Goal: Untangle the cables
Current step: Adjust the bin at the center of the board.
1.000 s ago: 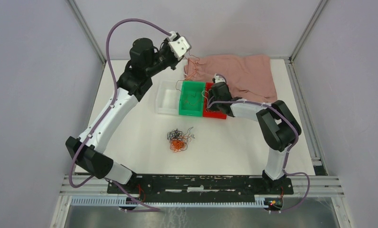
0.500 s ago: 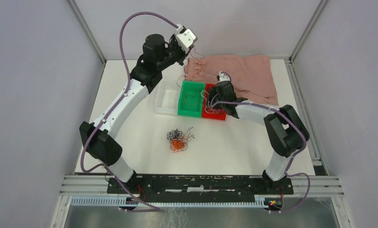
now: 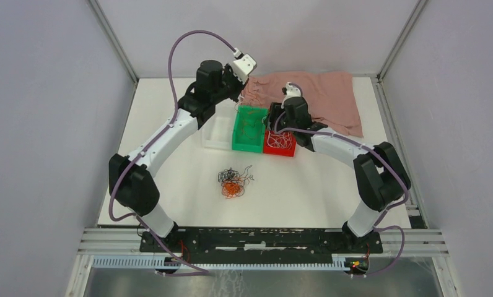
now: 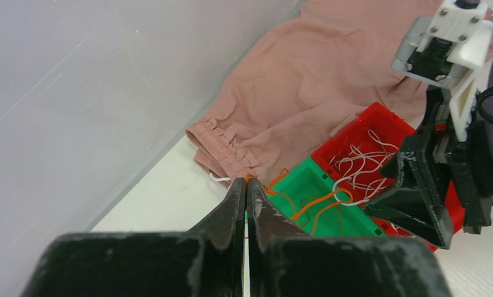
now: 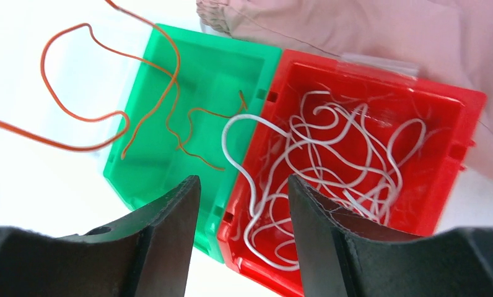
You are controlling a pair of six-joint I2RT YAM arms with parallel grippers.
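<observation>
Mid-table, nearer the arm bases, sits the knot of thin black, white and orange cables (image 3: 233, 182), on the white tabletop (image 3: 306, 185), well apart from both grippers. One long orange-brown wire (image 5: 177, 62) is clear of the knot. It loops above the green plastic bin (image 3: 246, 147), one end down inside.

- Left gripper (image 4: 246, 185): jaws pressed together, the orange-brown wire pinched at the very tips, raised above the bin's far side, near the crumpled pink cloth (image 3: 324, 99).
- Right gripper (image 5: 241, 185): jaws well apart, nothing between them, hovering over the seam between the green bin and the red plastic bin (image 3: 279, 150).
- Red bin holds loose white wires (image 5: 349, 154); one white strand arches over the shared wall toward green.
- Clear plastic bin (image 3: 218, 133) touches green's left side; contents cannot be made out.

Step, as judged: dropping a freed orange strand into its colour bin. Most of the knot is unsorted.

Next move calls for the left jaws to part so the whole strand falls inside green, not across the rim.
</observation>
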